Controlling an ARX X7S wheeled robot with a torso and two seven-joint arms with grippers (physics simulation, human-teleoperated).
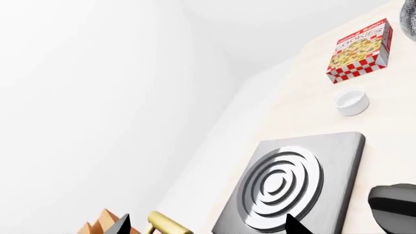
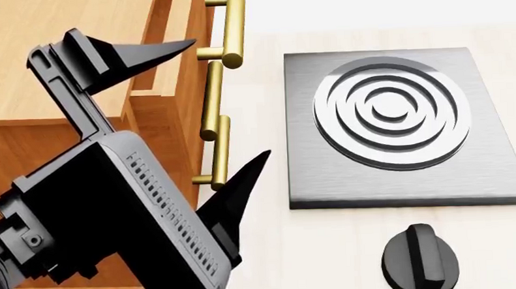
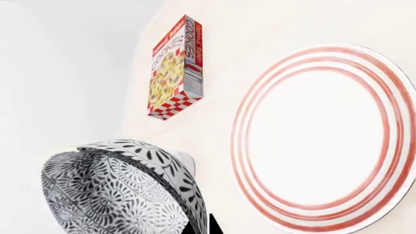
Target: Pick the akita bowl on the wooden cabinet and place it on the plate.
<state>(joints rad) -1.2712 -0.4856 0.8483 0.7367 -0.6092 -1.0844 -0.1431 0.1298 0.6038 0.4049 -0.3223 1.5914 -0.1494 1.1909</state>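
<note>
speckled ware: the small round deep bowl, white with dense grey-black pattern, the akita bowl (image 3: 120, 190), fills the near part of the right wrist view, close against the right gripper (image 3: 200, 225); only dark finger tips show at its rim.
right gripper state: the bowl appears carried, but whether the jaws are clamped on it cannot be told.
target: the wide round white plate with concentric red rings (image 3: 325, 134) lies just beside the bowl on the pale counter; its face is bare.
left gripper: the black left gripper (image 2: 199, 101) hangs with fingers spread wide and nothing between them, before the tall orange-brown wood-grain cabinet with brass bar handles (image 2: 55, 81).
other items: red-checked cookies box (image 3: 174, 68); small plain white cup (image 1: 351, 101); dark square stove with ringed burner (image 2: 392, 122); black knob (image 2: 420, 258).
step in hand: judged to be transfer, bowl off the cabinet and nearing the plate.
next move calls for: centring the bowl over the plate, lowering it level, then releasing.
</note>
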